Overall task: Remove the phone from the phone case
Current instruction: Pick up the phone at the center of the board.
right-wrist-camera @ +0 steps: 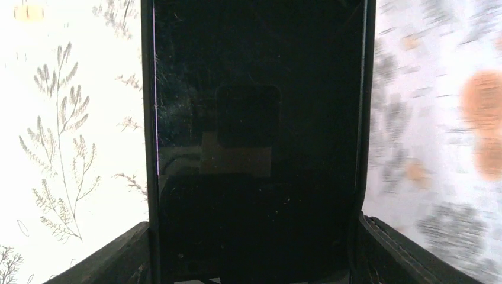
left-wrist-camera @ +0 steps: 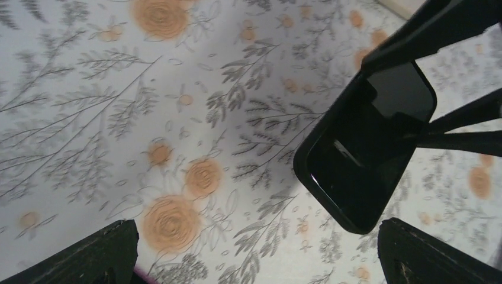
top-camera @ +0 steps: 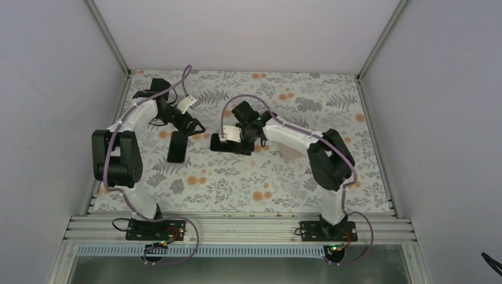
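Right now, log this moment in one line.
left pincer open near black glossy rectangular slab | right pincer straddling second black glossy slab, grip unclear | slabs apart

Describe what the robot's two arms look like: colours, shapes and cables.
Both the left arm and right arm have white curved links, chunky black joint housings and black base plates. A purple-grey cable loops along each. The end effector fingers are black.
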